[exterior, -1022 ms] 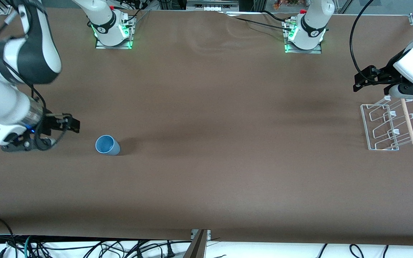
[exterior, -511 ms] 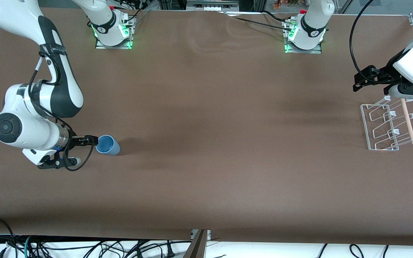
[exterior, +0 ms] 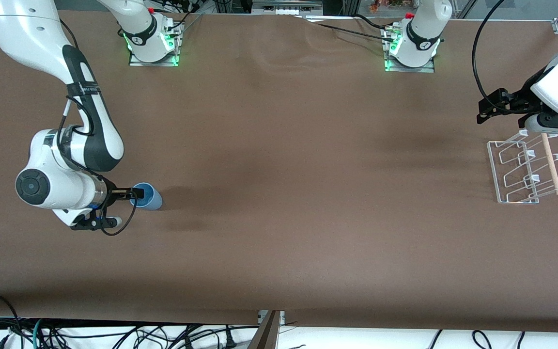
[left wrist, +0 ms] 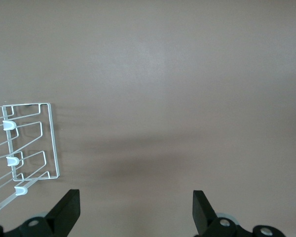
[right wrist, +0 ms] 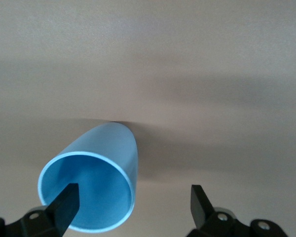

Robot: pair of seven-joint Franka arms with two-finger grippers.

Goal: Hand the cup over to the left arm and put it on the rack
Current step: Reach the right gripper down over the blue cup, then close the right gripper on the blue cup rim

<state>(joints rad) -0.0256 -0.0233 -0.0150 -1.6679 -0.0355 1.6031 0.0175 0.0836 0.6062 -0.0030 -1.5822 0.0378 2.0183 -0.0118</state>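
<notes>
At lower left of front view, closing in on cup (exterior: 148, 197) w/ right gripper (exterior: 136, 193), fingers apart, one inside rim; nothing grasped yet. Waiting at right edge: left gripper (exterior: 483, 112), open, over table (exterior: 279, 218) by rack (exterior: 526, 169). Handover, racking still pending.

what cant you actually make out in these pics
- Cup, front view: the right claw covers part of its rim, so contact cannot be told.
- Cup, right wrist view: one finger hides part of its mouth.
- Rack, left wrist view: cut off by the picture edge.
- Left claw, front view: too dark and small to separate its fingers.
</notes>
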